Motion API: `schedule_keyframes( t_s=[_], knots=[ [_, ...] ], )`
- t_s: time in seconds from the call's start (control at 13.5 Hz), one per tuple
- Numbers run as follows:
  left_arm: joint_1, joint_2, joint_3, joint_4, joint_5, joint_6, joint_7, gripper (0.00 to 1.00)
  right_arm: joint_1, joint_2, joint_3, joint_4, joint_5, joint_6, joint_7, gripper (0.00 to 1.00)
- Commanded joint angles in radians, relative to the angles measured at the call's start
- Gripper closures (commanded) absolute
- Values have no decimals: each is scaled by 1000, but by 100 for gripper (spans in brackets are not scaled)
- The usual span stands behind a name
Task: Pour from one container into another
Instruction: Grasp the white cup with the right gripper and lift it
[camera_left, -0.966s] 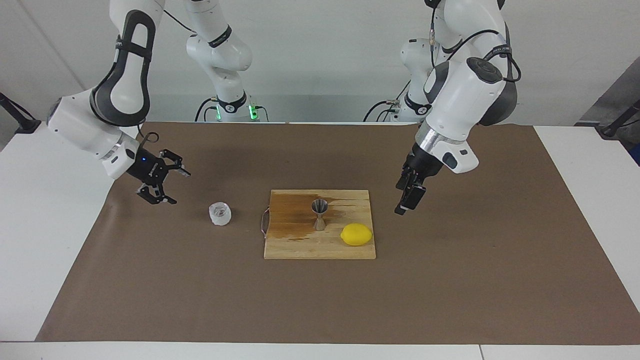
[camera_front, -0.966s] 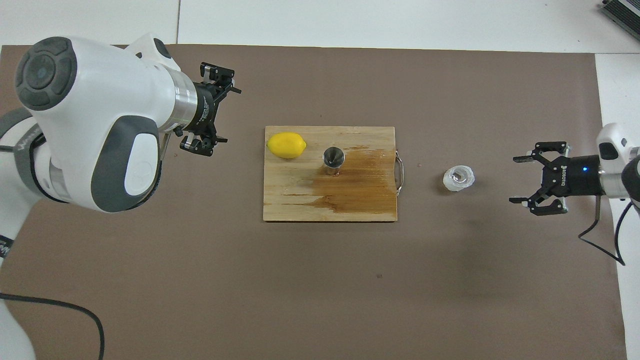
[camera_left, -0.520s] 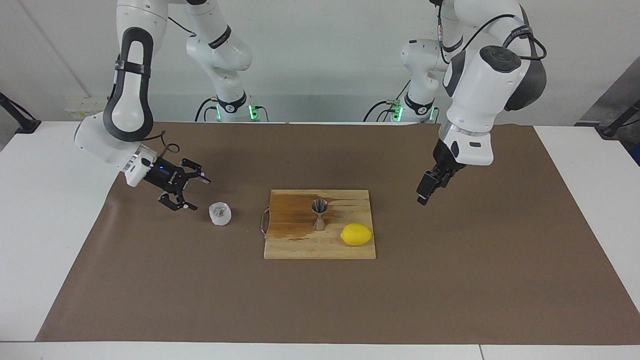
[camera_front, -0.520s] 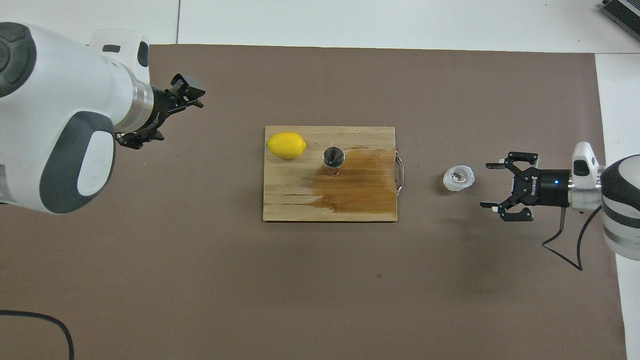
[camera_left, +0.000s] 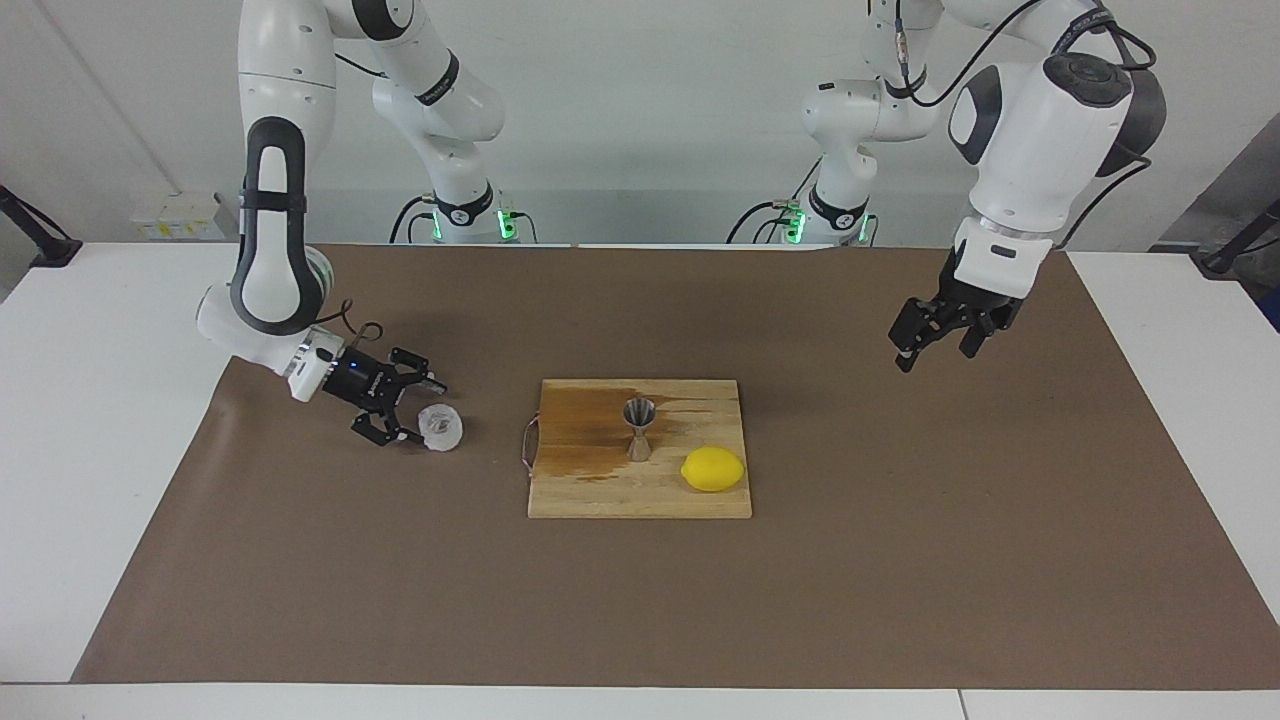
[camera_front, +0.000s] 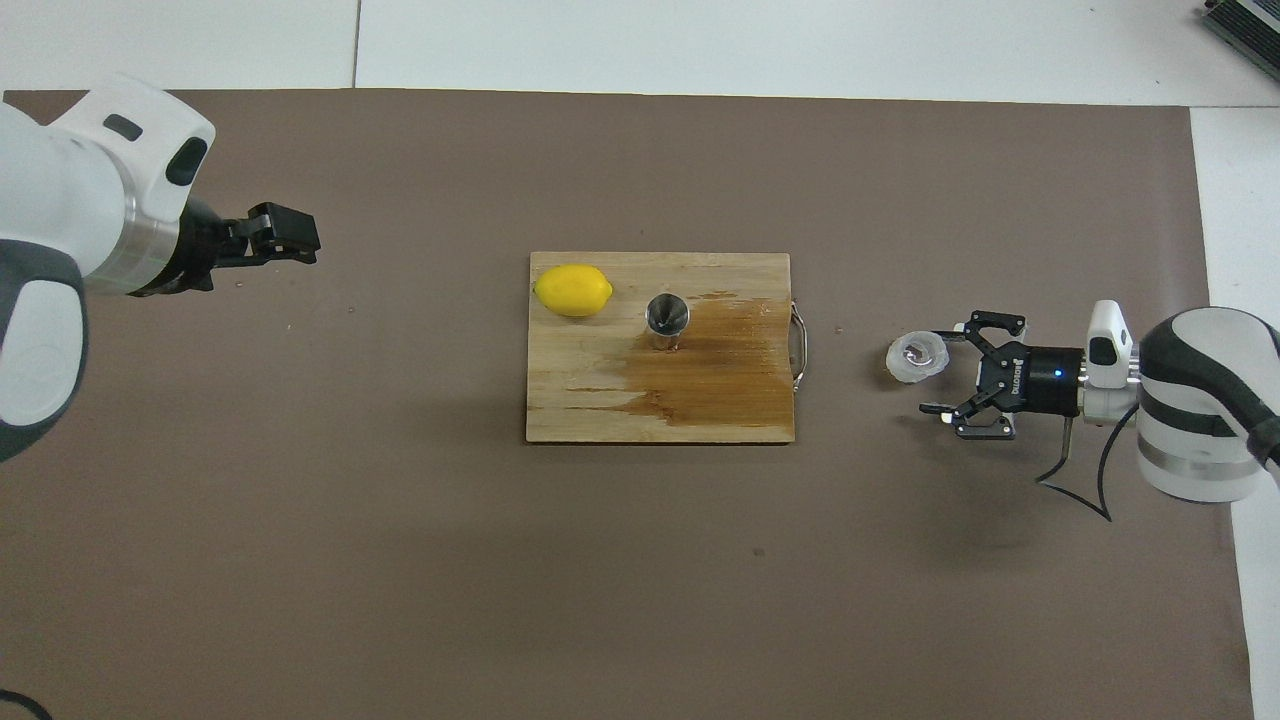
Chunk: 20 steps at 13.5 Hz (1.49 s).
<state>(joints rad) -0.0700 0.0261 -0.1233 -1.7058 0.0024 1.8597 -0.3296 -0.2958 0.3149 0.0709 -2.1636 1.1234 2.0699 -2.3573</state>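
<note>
The small clear faceted cup (camera_left: 440, 428) stands upright on the brown mat beside the cutting board, toward the right arm's end of the table; it also shows in the overhead view (camera_front: 917, 357). My right gripper (camera_left: 414, 410) is open, low over the mat, its fingertips level with the cup's side; in the overhead view (camera_front: 938, 370) the cup sits just at the tips. The steel hourglass jigger (camera_left: 639, 428) stands upright on the board, as the overhead view (camera_front: 667, 318) shows. My left gripper (camera_left: 935, 342) is open and empty, raised over the mat at the left arm's end (camera_front: 285, 232).
The wooden cutting board (camera_left: 640, 495) lies mid-table with a dark wet stain and a metal handle facing the cup. A yellow lemon (camera_left: 712, 469) lies on the board beside the jigger, toward the left arm's end. The brown mat (camera_left: 900, 560) covers the table.
My right gripper has moved low and sideways up to the cup, still open. My left gripper has drawn up and away from the board toward its own end of the table.
</note>
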Motion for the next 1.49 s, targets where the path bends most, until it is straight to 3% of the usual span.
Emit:
schedule_keyframes(
  t_s=[0.0, 0.22, 0.3, 0.45, 0.52, 0.74, 1.04, 1.41],
  knots=[
    [21, -96, -7, -60, 18, -79, 76, 0, 20, 42, 7, 16, 87, 19, -80, 0],
    [59, -121, -9, -55, 18, -105, 164, 0, 30, 44, 6, 16, 96, 30, -88, 4],
    [71, -115, -7, -45, 18, -99, 211, 0, 30, 44, 6, 16, 96, 33, -86, 30],
    [94, -97, -7, 1, 16, -106, 274, 0, 32, 44, 6, 24, 92, 41, -86, 73],
    [96, -86, -7, 21, 16, -114, 274, 0, 33, 42, 7, 31, 88, 42, -83, 86],
    [98, -72, -6, 43, 19, -129, 279, 0, 76, 33, 7, 67, 81, 68, -18, 91],
    [118, -90, -6, -9, 16, -116, 317, 0, 180, -23, 7, 93, 70, 163, 180, 92],
    [105, -100, -7, -20, 16, -131, 304, 0, 328, -83, 7, 181, -138, 230, 548, 92]
  ],
)
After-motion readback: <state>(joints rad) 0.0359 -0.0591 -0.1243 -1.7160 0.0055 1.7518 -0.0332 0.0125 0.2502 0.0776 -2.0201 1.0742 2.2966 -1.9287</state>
